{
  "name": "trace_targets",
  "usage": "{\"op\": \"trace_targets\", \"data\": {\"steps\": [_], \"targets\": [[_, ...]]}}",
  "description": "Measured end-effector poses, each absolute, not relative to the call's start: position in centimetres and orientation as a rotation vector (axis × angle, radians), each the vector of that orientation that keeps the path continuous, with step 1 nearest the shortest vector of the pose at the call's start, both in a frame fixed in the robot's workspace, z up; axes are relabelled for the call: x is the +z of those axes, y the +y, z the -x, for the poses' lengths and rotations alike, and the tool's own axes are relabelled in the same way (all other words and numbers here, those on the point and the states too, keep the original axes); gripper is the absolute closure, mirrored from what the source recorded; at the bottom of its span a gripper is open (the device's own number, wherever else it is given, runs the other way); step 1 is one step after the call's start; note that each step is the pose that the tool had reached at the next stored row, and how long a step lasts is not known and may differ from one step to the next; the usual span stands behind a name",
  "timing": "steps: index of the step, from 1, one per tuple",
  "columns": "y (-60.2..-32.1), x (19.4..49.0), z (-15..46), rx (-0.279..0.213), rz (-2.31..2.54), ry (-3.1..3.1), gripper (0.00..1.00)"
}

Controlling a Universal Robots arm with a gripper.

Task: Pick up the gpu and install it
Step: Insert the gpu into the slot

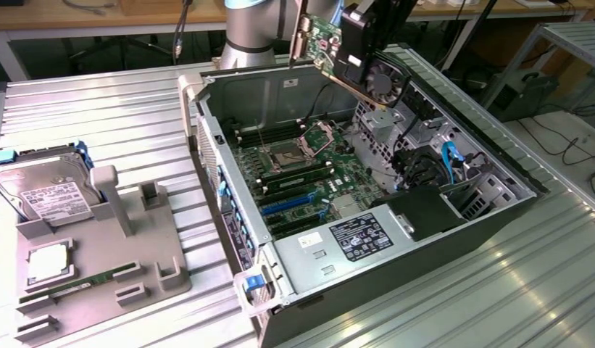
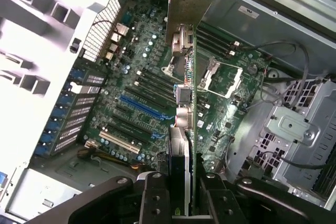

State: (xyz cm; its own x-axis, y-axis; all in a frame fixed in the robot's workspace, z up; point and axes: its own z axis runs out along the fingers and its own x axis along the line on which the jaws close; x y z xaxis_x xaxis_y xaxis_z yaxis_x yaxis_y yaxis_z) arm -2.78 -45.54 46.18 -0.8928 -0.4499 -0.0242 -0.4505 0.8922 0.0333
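The gripper (image 1: pixel 359 40) hangs in the upper middle of the exterior view, above the far end of the open case (image 1: pixel 452 246). Its jaws are partly closed and pinch the gpu (image 1: pixel 351 58) between them. In the wrist view the two black fingers (image 2: pixel 157 198) sit on either side of the card's edge, with the gpu (image 2: pixel 184 129) running straight out from between them.

The gpu is lifted clear of everything, tilted in the air over the case's upper rim and touching neither the case nor the motherboard (image 1: pixel 297 174). In the exterior view it shows a green circuit side (image 1: pixel 319 40), a black cooler with a round fan (image 1: pixel 384 78) facing the exterior view's right, and a thin silver bracket (image 1: pixel 299 36) at the end towards the exterior view's left. In the wrist view it is seen edge-on, a narrow strip with the silver bracket (image 2: pixel 197 3) at the end away from the fingers.

Beneath the card in the wrist view lies the motherboard (image 2: pixel 131 93) with its blue slot (image 2: pixel 142 107).

At the lower left of the exterior view a grey holder (image 1: pixel 103 254) rests on the metal table (image 1: pixel 114 109), well apart from the gripper. A hard drive (image 1: pixel 51 188) stands at its far end and a memory stick (image 1: pixel 80 286) lies near its front.
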Motion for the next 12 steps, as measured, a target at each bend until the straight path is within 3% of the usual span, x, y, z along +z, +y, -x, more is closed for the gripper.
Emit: {"op": "trace_targets", "data": {"steps": [12], "targets": [[-45.55, 46.18, 2.79, 0.061, 0.888, 2.999, 0.72]]}}
